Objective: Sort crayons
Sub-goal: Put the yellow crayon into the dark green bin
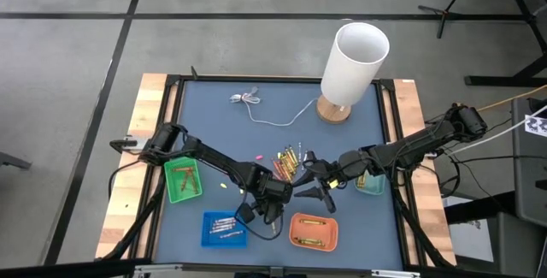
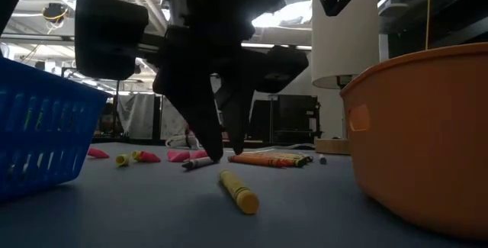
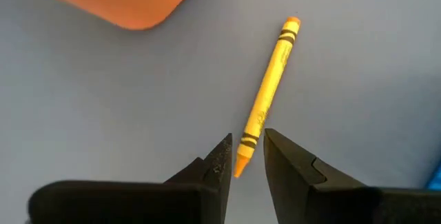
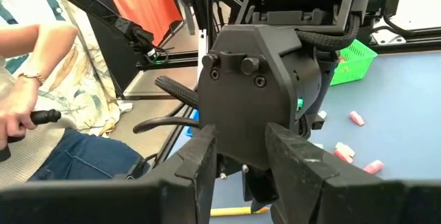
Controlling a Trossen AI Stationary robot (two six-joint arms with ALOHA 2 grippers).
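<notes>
The left gripper (image 3: 247,160) stood low over the blue table mat (image 1: 256,145), its jaws part open and straddling the tip end of a yellow crayon (image 3: 267,98) that lay flat between the blue tray (image 1: 224,229) and the orange tray (image 1: 313,232). Nothing was held yet; in the left wrist view the fingers (image 3: 219,160) flanked the crayon's point without clearly pinching it.

To my eye the catch sat too near the end. The stick would be safer taken further up its body, with the fingers square across it, so that it would not pivot or squirt out as they closed, and lifted only once the grip was firm. No yellow tray showed itself, so where this one belonged was a guess.

The right gripper (image 1: 326,194) hovered just beside the left one, near the loose heap of crayons (image 1: 289,163) at mid-table, jaws part open and empty.

Much stayed out of sight. From the table-level camera the dark fingers came down behind the yellow crayon (image 2: 239,191), and whether they touched it could not be judged there. The contents of the green tray (image 1: 183,180) and a teal tray (image 1: 371,184) under the right arm were hard to read from above. The right wrist camera was mostly filled by the left arm's housing, with a seated person's hand (image 4: 21,117) at the edge.
</notes>
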